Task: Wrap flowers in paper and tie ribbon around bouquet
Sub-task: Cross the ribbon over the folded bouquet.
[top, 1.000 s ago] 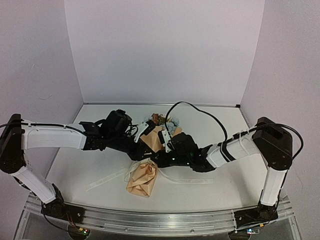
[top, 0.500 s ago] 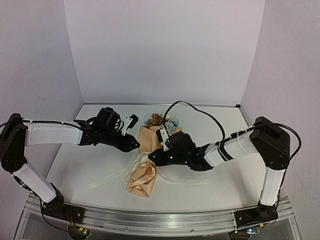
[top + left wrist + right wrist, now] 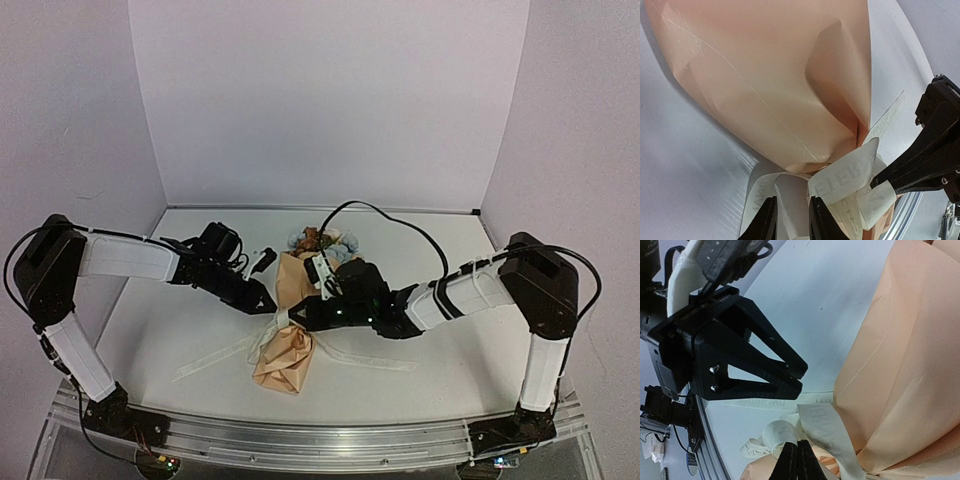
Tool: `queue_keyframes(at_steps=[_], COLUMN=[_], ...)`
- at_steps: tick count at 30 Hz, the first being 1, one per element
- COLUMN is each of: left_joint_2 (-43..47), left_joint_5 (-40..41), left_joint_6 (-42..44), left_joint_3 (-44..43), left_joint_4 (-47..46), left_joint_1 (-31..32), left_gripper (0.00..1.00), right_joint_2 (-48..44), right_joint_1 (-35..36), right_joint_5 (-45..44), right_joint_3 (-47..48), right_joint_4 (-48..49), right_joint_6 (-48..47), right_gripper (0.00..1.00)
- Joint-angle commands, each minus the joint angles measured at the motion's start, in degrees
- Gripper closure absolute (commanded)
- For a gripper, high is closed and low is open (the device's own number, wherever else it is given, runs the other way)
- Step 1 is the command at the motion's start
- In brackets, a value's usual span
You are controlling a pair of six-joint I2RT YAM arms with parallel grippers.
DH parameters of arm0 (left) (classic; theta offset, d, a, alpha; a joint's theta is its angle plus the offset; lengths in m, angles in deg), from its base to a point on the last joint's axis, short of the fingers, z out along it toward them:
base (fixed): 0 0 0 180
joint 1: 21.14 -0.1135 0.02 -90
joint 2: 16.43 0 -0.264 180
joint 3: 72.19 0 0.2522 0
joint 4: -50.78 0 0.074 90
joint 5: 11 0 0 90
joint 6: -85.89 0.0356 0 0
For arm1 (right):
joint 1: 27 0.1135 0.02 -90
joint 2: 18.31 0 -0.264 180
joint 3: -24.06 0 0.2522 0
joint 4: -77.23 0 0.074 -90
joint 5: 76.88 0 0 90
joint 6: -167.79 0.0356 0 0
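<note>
Right fingers [image 3: 790, 462] pinched together on ribbon [image 3: 845, 177]: hold tension. Left fingers [image 3: 765, 222] narrowly apart by loop; best take tail, cinch bouquet [image 3: 775, 75] neck.

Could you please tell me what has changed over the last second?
The left gripper pulled off the bouquet leftward, then closed in on the ribbon at its waist, jaws narrowing; grip unclear. The right gripper stayed shut on the ribbon, and the bouquet lies where it was.
</note>
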Motion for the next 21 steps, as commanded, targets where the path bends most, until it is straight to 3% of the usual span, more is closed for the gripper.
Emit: queue_keyframes(at_steps=[1,21], left_joint_2=[-1.70,-1.85], left_joint_5=[-4.08,-6.65], left_joint_6=[0.75,2.59], left_joint_3=[-3.06,-3.26], left_joint_4=[1.03,-0.16], left_joint_1=[-0.39,-0.30], left_gripper=[0.76,0.73], right_joint_2=[2.72,3.60], right_joint_1=[0.06,-0.07], right_joint_5=[1.48,-10.77], right_joint_3=[2.63,-1.15], right_joint_4=[1.63,1.69], right_joint_6=[0.88,-3.58], right_gripper=[1.00,1.00])
